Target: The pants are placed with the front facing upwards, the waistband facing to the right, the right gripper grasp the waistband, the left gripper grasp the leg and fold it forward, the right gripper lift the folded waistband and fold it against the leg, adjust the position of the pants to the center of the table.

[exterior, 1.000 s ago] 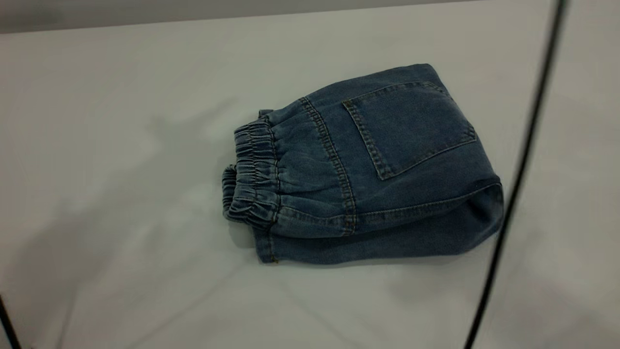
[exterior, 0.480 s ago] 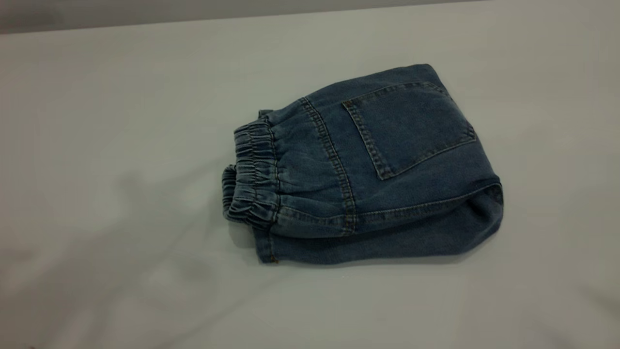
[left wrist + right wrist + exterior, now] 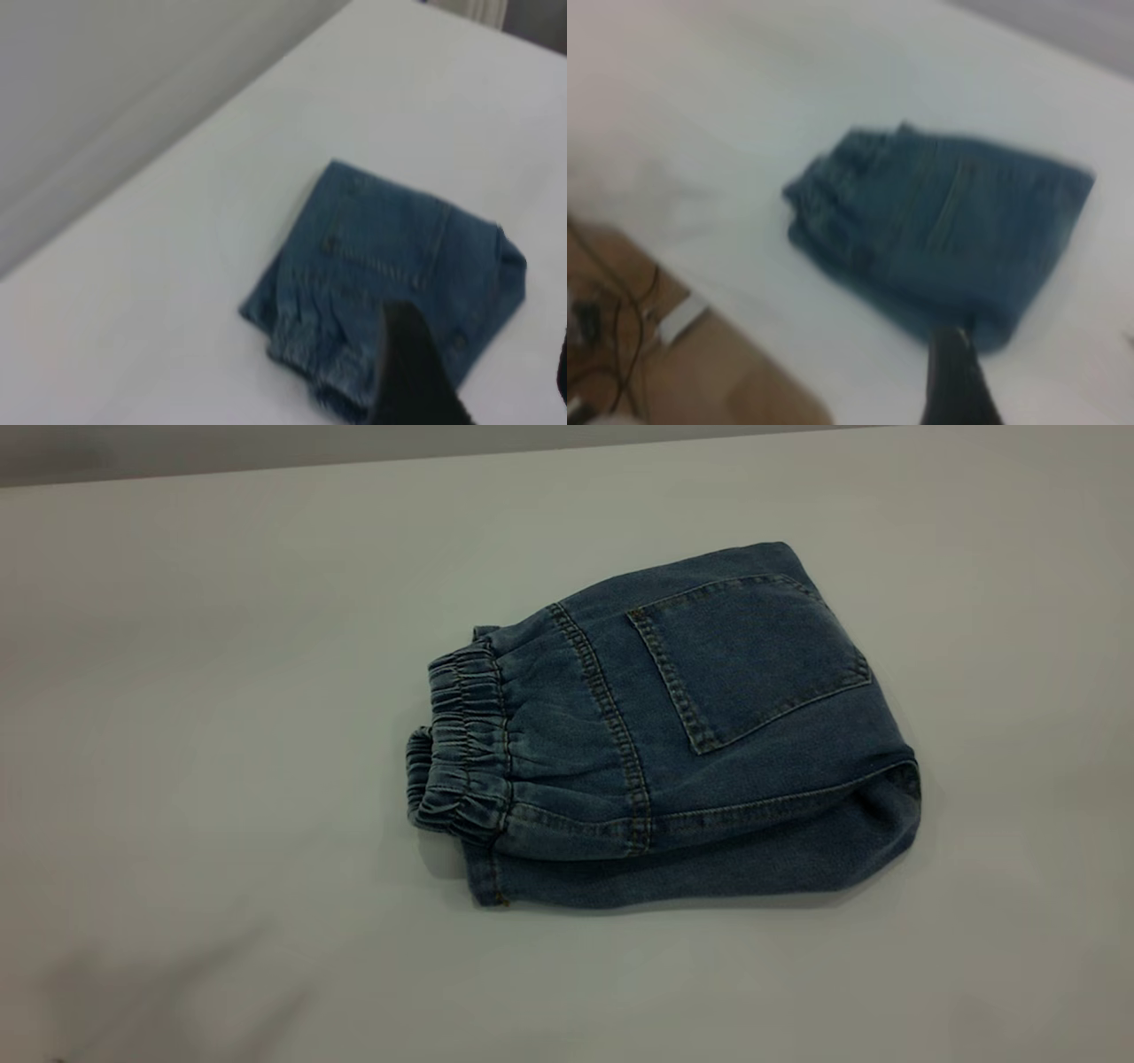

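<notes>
With the surface (image 3: 221, 646) carrying only the folded pants (image 3: 673, 726), what seems left is centring the bundle, nudged flat so the layers stay stacked.
Both arms sit high and clear: pants lie below and beyond the left tool (image 3: 416, 372) and right tool (image 3: 957, 381); neither is clenched.

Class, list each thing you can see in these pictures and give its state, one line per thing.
Pants: folded into a compact bundle, back pocket up, elastic waistband toward the exterior view's left, lying flat, nothing touching them.
Table: bears the pants right of its middle.
Left pincer: raised off the pants, holding nothing; one finger shows, and just the edge of the other.
Right pincer: raised off the pants, holding nothing; only one finger shows.
</notes>
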Available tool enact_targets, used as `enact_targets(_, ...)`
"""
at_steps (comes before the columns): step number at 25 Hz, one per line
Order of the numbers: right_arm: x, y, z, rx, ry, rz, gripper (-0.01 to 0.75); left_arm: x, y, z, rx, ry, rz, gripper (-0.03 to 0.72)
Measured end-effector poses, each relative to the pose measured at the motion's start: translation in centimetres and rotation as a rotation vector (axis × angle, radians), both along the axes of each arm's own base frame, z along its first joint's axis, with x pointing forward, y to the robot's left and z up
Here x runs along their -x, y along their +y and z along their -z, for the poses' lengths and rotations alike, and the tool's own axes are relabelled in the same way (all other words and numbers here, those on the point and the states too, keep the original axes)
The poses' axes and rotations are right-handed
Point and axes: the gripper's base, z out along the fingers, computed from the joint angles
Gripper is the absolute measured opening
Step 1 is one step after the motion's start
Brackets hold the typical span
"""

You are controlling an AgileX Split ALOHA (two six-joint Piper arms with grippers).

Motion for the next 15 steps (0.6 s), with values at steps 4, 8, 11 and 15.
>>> enact_targets(4, 1.4, -0.6, 4.1, -0.018, 0.041, -0.020, 0.366, 3.8, 1.8, 2.5, -0.009, 0.014, -0.059, 0.378)
enact_targets(8, 2.5, -1.1, 6.4, -0.060, 0.053, -0.045, 0.366, 7.3, 3.5, 5.1, -0.015, 0.030, -0.137, 0.378)
enact_targets(11, 3.0, -1.5, 6.3, -0.099, -0.005, -0.048, 0.366, 9.0, 4.6, 6.9, 0.002, 0.010, -0.203, 0.378)
enact_targets(15, 3.0, -1.5, 6.3, -0.099, -0.008, -0.047, 0.366, 10.6, 5.2, 9.8, 0.053, 0.029, -0.247, 0.378)
